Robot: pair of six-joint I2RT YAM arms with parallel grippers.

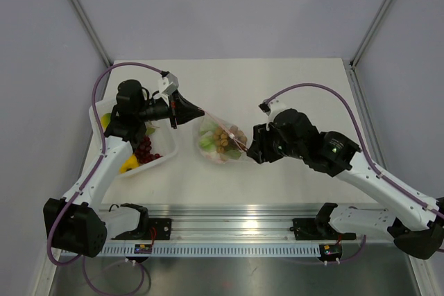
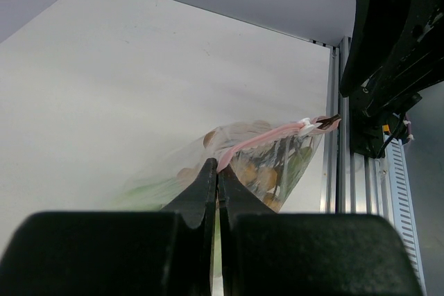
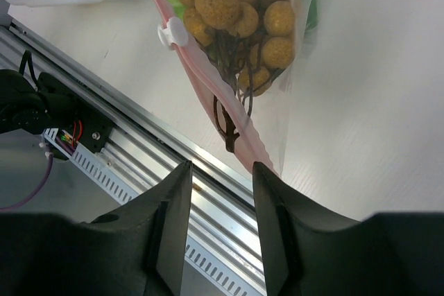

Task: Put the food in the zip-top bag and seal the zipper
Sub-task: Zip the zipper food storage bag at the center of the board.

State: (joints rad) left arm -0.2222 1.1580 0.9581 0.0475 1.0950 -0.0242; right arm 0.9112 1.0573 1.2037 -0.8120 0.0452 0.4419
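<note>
Your left end effector (image 2: 216, 173) is pinched together on one end of the zipper (image 2: 263, 141), at about 10 o'clock of the bag (image 1: 220, 147) in the top view. It looks to be there as an anchor, keeping the mouth edge taut. Your right end effector (image 3: 222, 169) sits at about 4 o'clock of the bag with its fingers apart. The other end of the strip reaches just into the gap beside one finger, with nothing clamped, so that side reads as lined up for a grip. The bag's belly sags between the two, and I cannot tell whether it rests on the counter (image 1: 291, 88). Inside it you have the tan balls (image 3: 229, 5) and the lettuce (image 1: 206, 141). The white slider (image 3: 173, 33) sits partway along the strip, and I cannot tell which stretch is closed. Watch the bunch's dark stem (image 3: 225, 126): it lies right against the strip near your right fingers and could foul the seal. At 9 o'clock of the bag, the tray (image 1: 158, 161) holds the grapes (image 1: 142, 149) and the yellow piece (image 1: 129, 165), partly under your left arm. The rail (image 1: 229, 213) runs close below, at 6 o'clock.
</note>
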